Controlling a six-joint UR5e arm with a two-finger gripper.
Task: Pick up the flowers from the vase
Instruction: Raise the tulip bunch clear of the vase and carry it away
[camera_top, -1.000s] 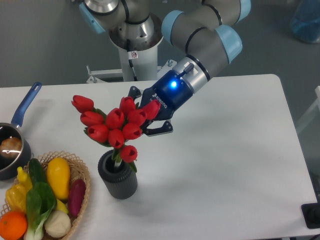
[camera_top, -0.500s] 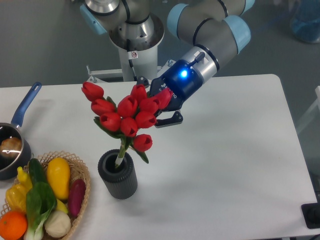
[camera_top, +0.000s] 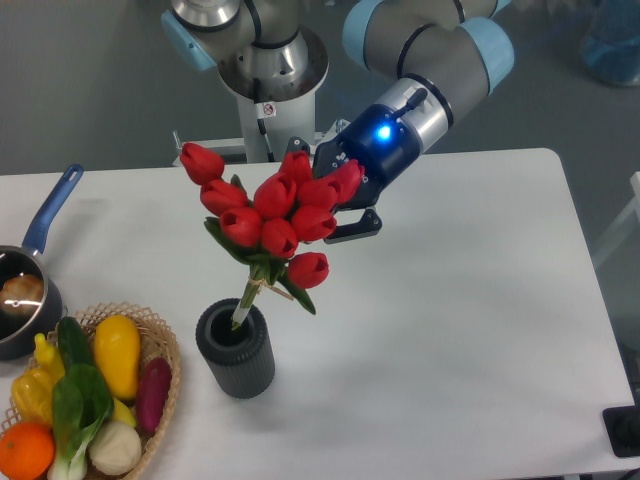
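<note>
Standing tilted, flowers (camera_top: 275, 218) lean up and to the right, red heads bunched above the vase (camera_top: 236, 350), green leaves below the heads. Stem ends w/ tie sit at the vase mouth; tip appears just inside the rim, not clearly free of it. Vase upright on white bench (camera_top: 450, 330), dark grey, ribbed, front-left of centre.

Fingers (camera_top: 345, 205) are at the right side of the flower heads, closed in on the bunch; one dark finger shows below-right of the blooms, the other is mostly hidden behind them. Exact contact pt not visible, but grip on the flowers looks firm. Wrist w/ blue lit ring slopes up-right to the arm (camera_top: 440, 50); arm base (camera_top: 265, 70) at the rear of the bench.

Left front corner: wicker basket (camera_top: 160, 345) w/ yellow, green, purple, orange and white veg, just beside the vase, not touching as far as can be told. Left edge: saucepan (camera_top: 30, 280) w/ blue handle, brownish item inside, well apart from the vase.
</note>
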